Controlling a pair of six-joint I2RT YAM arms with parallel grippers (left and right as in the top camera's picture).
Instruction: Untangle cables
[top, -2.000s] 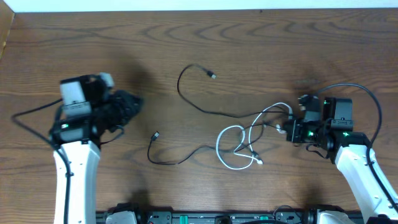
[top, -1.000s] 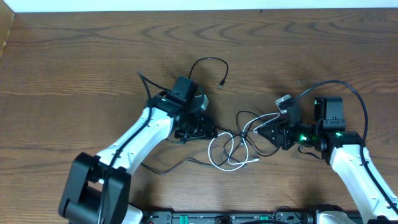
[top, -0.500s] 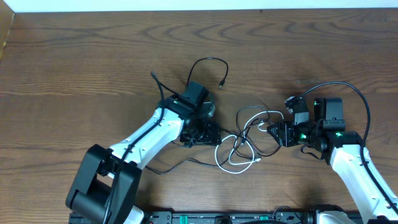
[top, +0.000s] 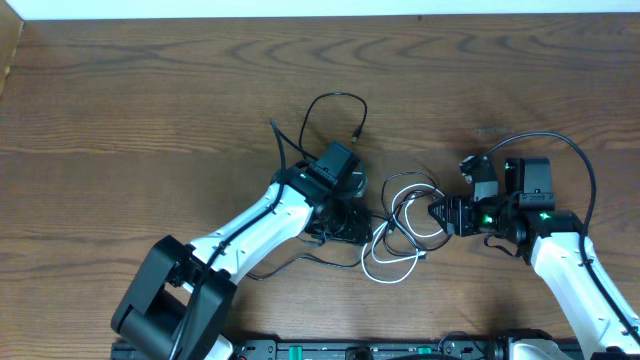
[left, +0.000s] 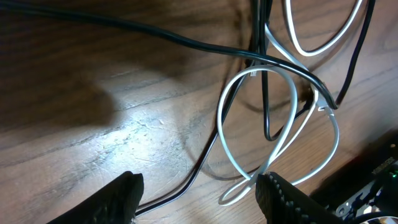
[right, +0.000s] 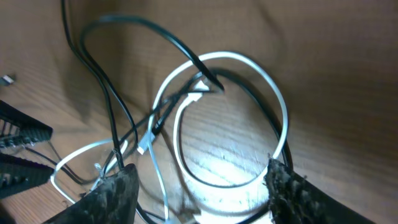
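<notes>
The cables lie tangled at the table's middle. The white cable (top: 392, 271) forms loops between the two grippers, and the black cable (top: 335, 96) arcs off behind them and trails toward the front left. My left gripper (top: 347, 226) sits at the tangle's left edge. Its jaws are open, with the black cable (left: 155, 34) and a white loop (left: 224, 106) on the wood between the fingers (left: 124, 199). My right gripper (top: 440, 213) is at the tangle's right edge, also open, with a white loop (right: 239, 59) and black cable (right: 112, 93) lying between its fingers (right: 292, 193).
The right arm's own thicker black cord (top: 560, 140) curves behind its wrist. The left arm (top: 250, 225) stretches diagonally from the front left. A black rail (top: 350, 350) runs along the table's front edge.
The left arm has reached further right, up to the tangle. The right gripper's jaws have spread wider. The white loops have shifted slightly right and bunched closer.
</notes>
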